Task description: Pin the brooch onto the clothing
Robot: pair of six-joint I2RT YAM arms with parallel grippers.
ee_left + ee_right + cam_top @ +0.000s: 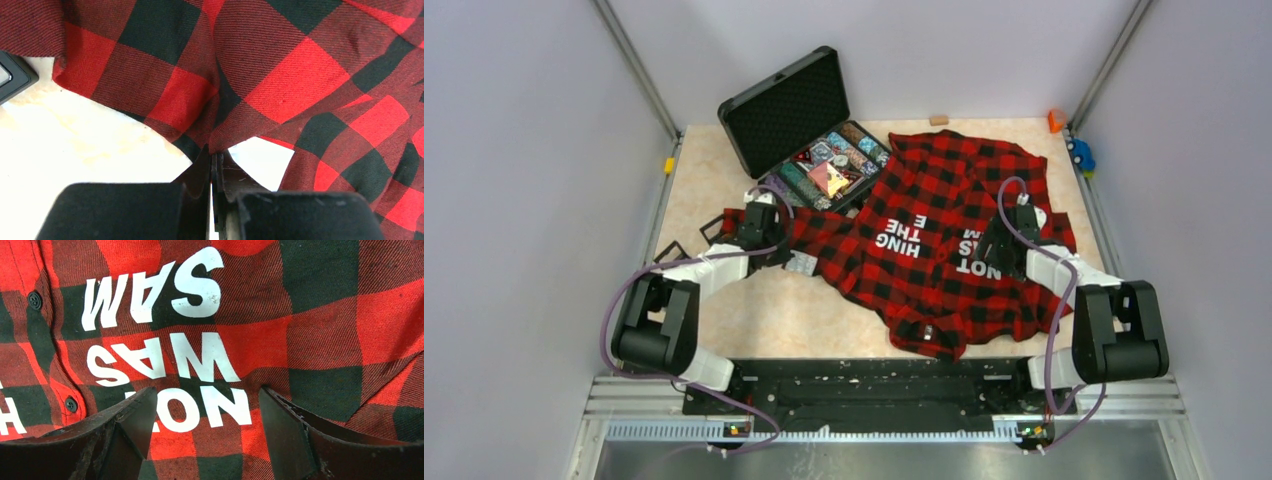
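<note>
The red-and-black checked shirt (pixel 944 200) lies spread on the table with white block lettering facing up. My left gripper (pixel 774 243) is at the shirt's left sleeve. In the left wrist view the gripper (pixel 214 152) is shut, pinching a fold of the shirt's (pixel 295 75) edge between its tips. My right gripper (pixel 994 245) hovers over the right part of the shirt. In the right wrist view it (pixel 207 400) is open and empty, just above the lettering on the shirt (pixel 320 335). I cannot single out the brooch.
An open black case (pixel 789 105) stands at the back left, its tray holding several colourful pieces; the corner of a small black frame shows in the left wrist view (pixel 12 75). A small wooden block (pixel 938 120), an orange object (pixel 1055 120) and a blue toy (pixel 1081 155) lie along the back right.
</note>
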